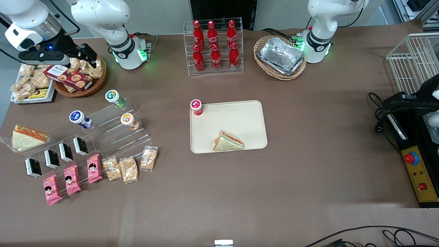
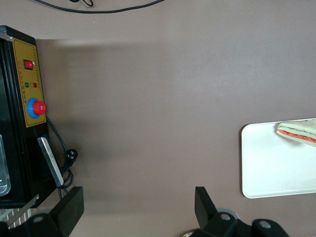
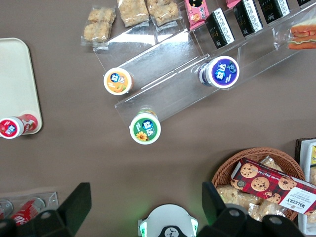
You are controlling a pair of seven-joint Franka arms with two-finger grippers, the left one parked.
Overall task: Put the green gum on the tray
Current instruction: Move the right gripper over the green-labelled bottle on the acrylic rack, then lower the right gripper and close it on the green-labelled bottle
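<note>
Green gum (image 1: 114, 98) upright on the clear stepped stand (image 1: 113, 128), long axis vertical, lid up. Three bottles there: green, orange (image 1: 129, 120), blue (image 1: 80, 118); a fourth, red-lidded (image 1: 196, 107), seemingly on the tray (image 1: 240, 120) corner. Gripper (image 1: 73, 55) high up beside the snack basket (image 1: 80, 90), spread wide, empty.

Green gum (image 1: 114, 98) sits on the clear stepped stand (image 1: 113, 127); the tray (image 1: 240, 116) lies well apart mid-table; the gripper (image 1: 63, 55) hangs wide-fingered high up beside the snack basket (image 1: 80, 90).
</note>
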